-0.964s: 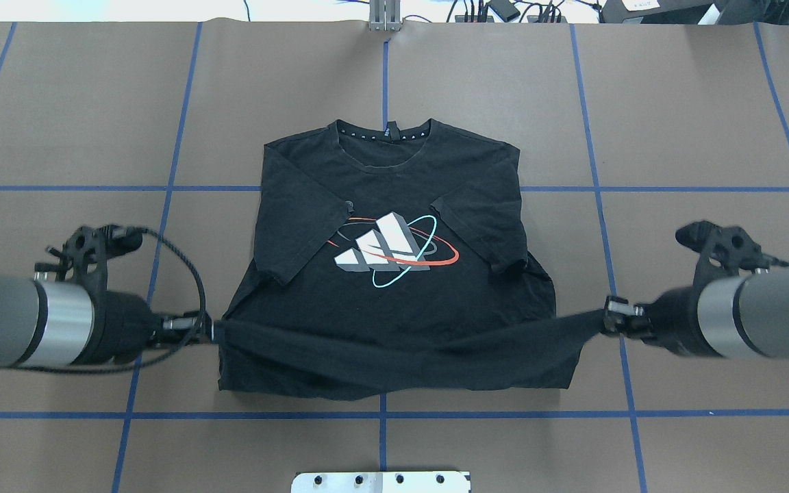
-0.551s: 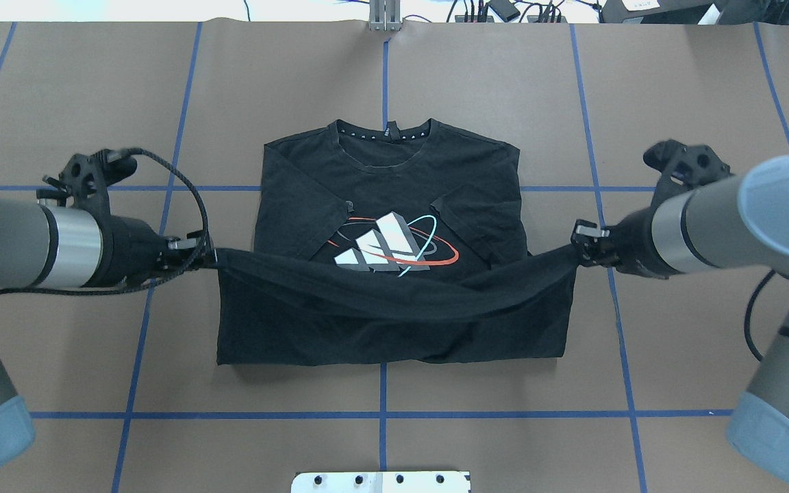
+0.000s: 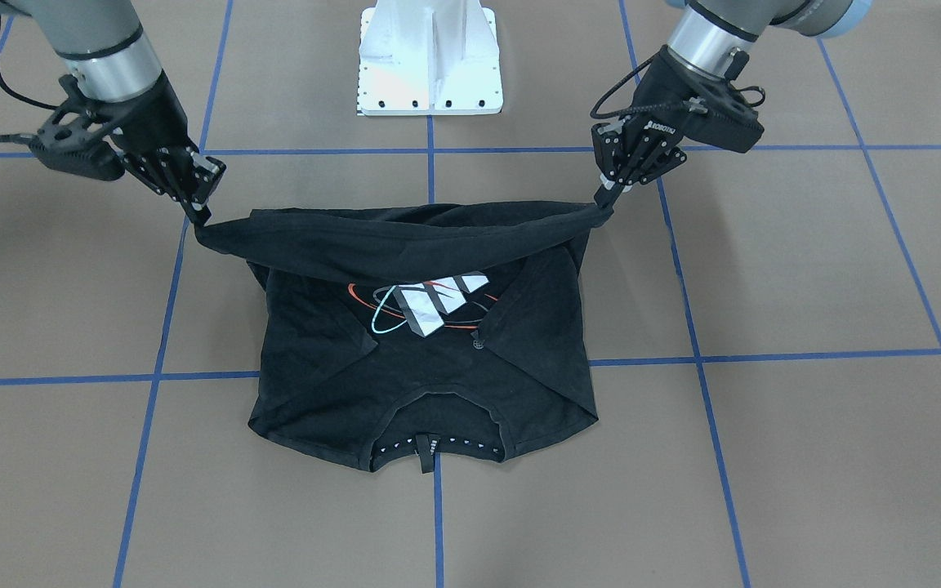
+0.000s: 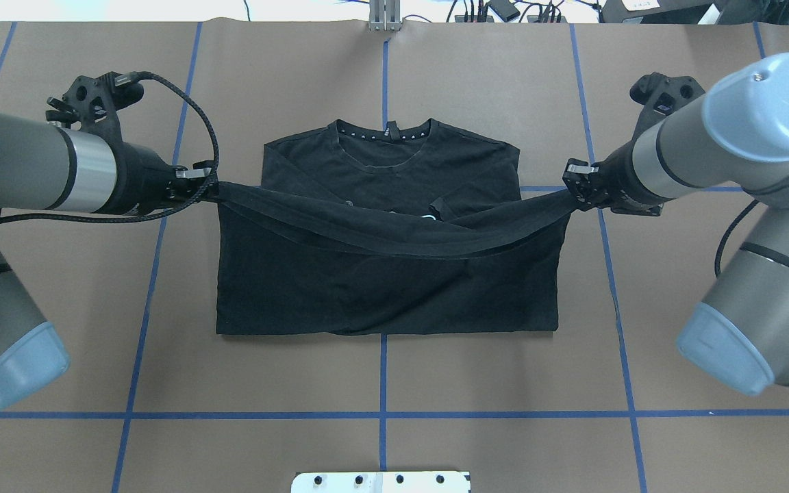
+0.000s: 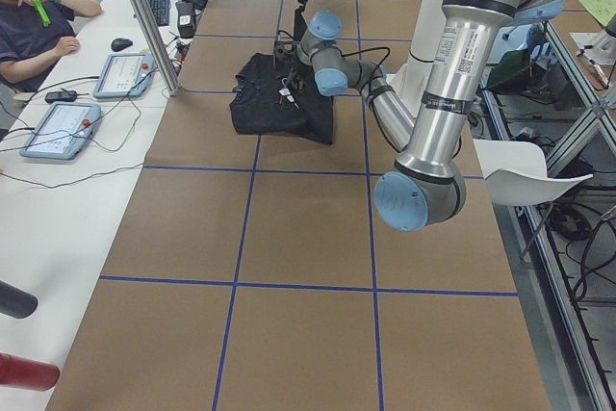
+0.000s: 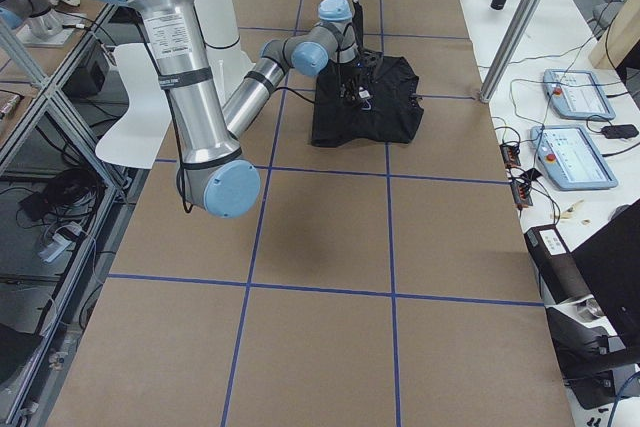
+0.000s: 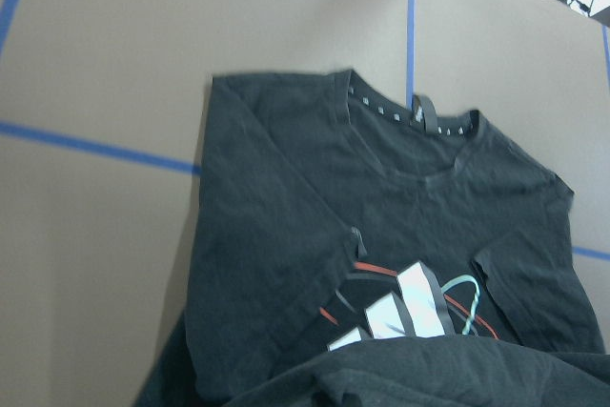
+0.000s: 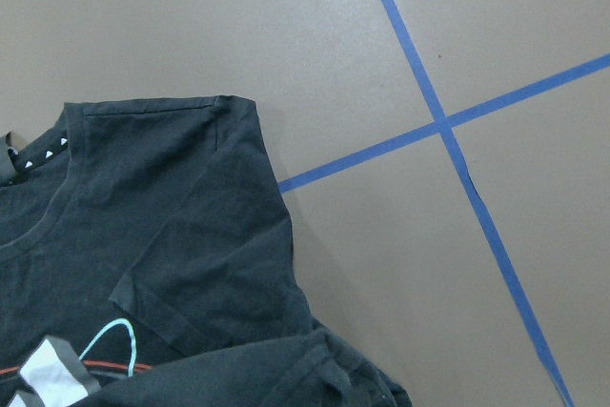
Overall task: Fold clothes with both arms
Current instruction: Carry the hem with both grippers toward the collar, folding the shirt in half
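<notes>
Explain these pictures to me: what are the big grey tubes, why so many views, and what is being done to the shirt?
The grey tubes are the robot's left arm and right arm, on one white base at a table covered in brown paper. Each ends in a black two-finger clamp, called a gripper. All six pictures show one moment: one from above and behind the robot, one facing it from across the table, one from each end of the table, and one from a camera on each wrist, looking down on the cloth. A black T-shirt lies on the table, sleeves folded in. The left gripper and the right gripper each pinch a bottom corner, holding the hem lifted and stretched across the shirt's middle; the collar lies flat at the far side.
</notes>
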Robot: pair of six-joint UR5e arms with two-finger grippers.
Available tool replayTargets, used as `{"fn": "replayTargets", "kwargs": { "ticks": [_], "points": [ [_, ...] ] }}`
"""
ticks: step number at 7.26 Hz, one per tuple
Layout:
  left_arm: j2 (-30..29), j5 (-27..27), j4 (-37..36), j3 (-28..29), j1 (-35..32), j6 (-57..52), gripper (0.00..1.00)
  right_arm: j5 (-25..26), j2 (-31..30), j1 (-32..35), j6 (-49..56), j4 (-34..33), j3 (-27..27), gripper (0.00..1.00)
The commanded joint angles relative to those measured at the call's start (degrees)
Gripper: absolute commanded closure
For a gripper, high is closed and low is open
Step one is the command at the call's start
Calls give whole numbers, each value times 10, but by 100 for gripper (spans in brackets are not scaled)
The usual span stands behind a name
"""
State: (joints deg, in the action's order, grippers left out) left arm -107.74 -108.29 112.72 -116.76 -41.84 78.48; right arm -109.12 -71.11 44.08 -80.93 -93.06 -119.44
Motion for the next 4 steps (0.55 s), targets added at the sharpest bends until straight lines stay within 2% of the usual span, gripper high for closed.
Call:
{"fn": "replayTargets", "kwargs": {
  "ticks": [1,3,4],
  "points": [
    [-46,4,2,81,-5,-18,100,0,43,12,14,2,69,100],
    [-94,22,27,174,-6,-36,100,3,97,14,16,2,155,100],
    [-103,27,49,212,-6,-40,100,5,103,15,23,17,186,100]
  ]
}}
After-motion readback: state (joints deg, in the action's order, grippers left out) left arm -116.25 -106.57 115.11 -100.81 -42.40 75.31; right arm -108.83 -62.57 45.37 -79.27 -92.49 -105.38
